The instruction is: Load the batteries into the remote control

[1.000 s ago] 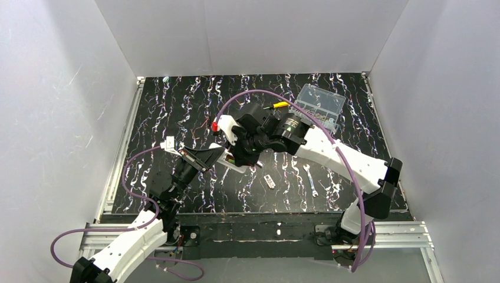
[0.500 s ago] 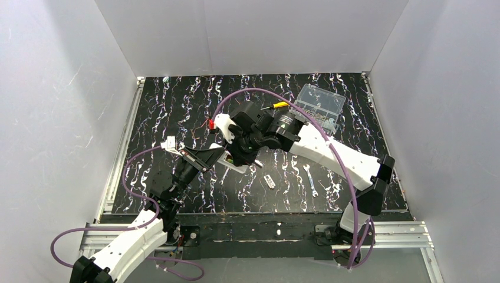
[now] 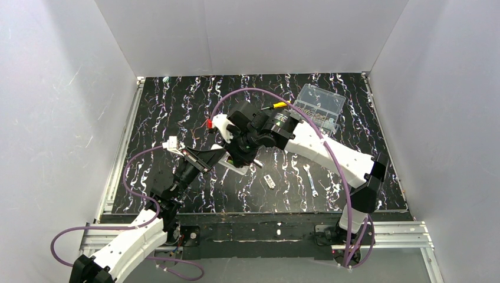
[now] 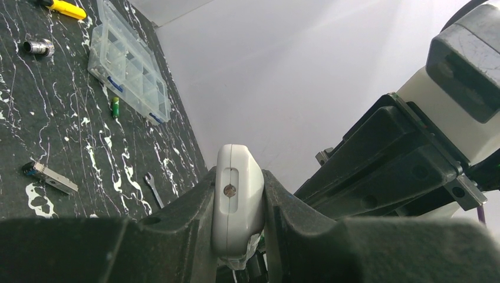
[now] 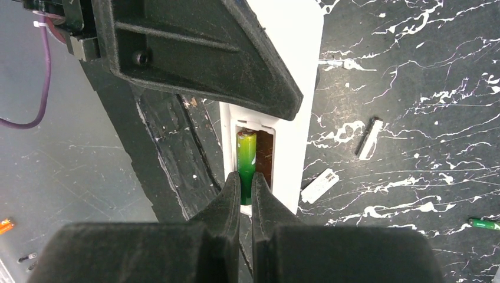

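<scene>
The white remote control point(image 4: 236, 206) is clamped edge-on between the fingers of my left gripper point(image 4: 239, 197), which holds it above the mat. In the right wrist view the remote control point(image 5: 298, 88) shows its open battery bay. One green battery point(image 5: 246, 154) lies in the bay's left slot, and my right gripper point(image 5: 246, 190) is shut on its near end. The slot beside it shows bare brown. A second green battery point(image 5: 484, 223) lies loose on the mat at the far right, by the clear box point(image 4: 127, 62). From above, both grippers meet at the remote control point(image 3: 237, 167).
A flat white cover piece point(image 5: 319, 185) and a white-silver stick point(image 5: 369, 138) lie on the black marbled mat. A small wrench point(image 3: 311, 180) lies further right. The clear organiser box point(image 3: 320, 105) and a yellow-handled screwdriver point(image 3: 278, 105) sit at the back right.
The right arm's wrist has shifted a little left and away, and its elbow has swung in. Both grips are unchanged and the left arm holds still.
</scene>
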